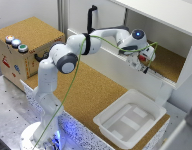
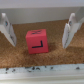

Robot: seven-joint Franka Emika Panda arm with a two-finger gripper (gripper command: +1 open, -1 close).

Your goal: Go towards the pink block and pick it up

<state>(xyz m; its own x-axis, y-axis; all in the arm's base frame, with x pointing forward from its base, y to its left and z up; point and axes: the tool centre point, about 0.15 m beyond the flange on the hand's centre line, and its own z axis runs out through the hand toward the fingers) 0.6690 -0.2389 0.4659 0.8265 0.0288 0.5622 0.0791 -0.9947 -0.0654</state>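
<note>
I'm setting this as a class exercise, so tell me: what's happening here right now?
A white Panda arm has reached into a white shelf compartment lined with cork. In the wrist view, the pink block sits on the cork between the open fingers, which stand apart from it on either side. It has not been gripped or lifted. A white tray sits unused on the table below.
</note>
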